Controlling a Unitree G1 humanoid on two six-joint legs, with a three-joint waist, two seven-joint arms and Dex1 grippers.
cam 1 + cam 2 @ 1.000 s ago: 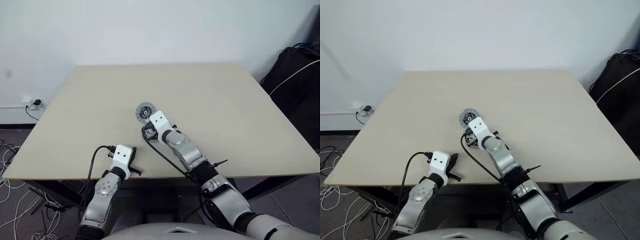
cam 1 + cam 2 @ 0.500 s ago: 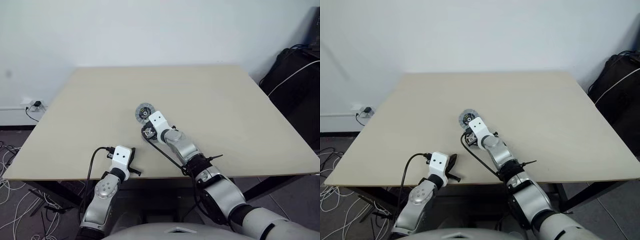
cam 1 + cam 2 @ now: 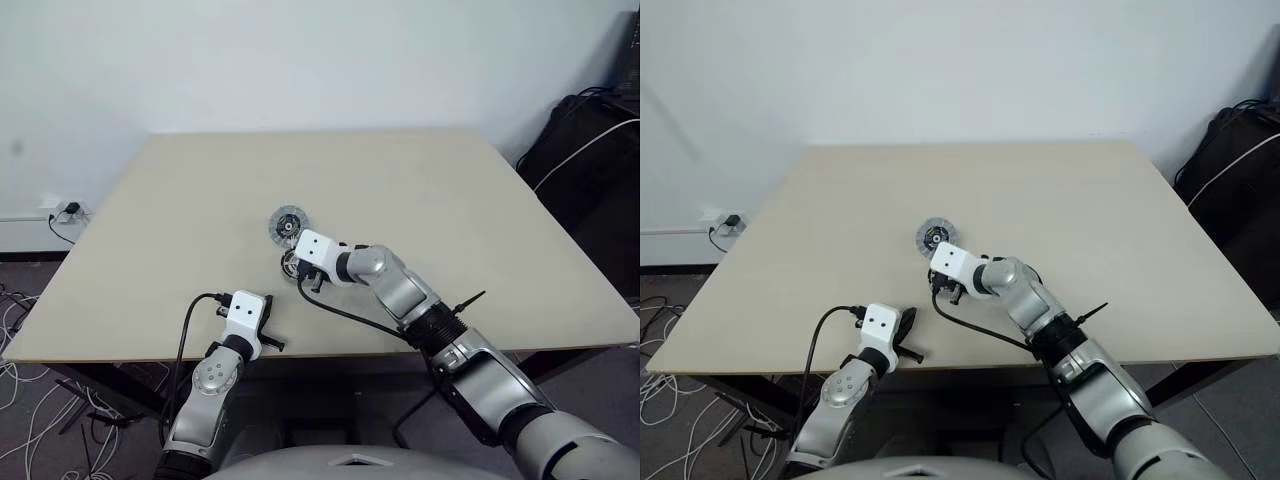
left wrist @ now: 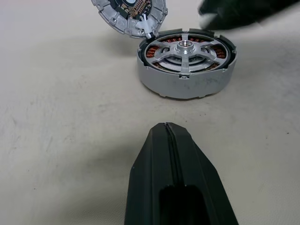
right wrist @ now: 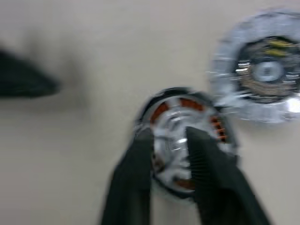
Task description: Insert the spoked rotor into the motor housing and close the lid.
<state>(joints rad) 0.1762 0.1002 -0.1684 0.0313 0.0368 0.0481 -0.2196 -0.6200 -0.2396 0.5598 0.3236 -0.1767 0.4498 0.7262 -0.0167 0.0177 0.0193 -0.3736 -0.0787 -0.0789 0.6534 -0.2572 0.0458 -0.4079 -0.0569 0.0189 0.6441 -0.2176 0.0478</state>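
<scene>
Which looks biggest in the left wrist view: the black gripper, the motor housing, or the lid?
1. The left gripper, but it is nearest the camera, so that is unsure.
2. The motor housing.
3. The lid, cut off by the picture's edge.

The motor housing (image 4: 186,63) sits on the table (image 3: 480,220) straight ahead of the left gripper (image 4: 167,129), with the spoked rotor (image 4: 185,48) seated inside it. The lid (image 4: 130,16) is tilted up just beyond the housing, touching its far rim. The right gripper (image 5: 169,143) hangs directly over the housing, the lid just beside it.
</scene>
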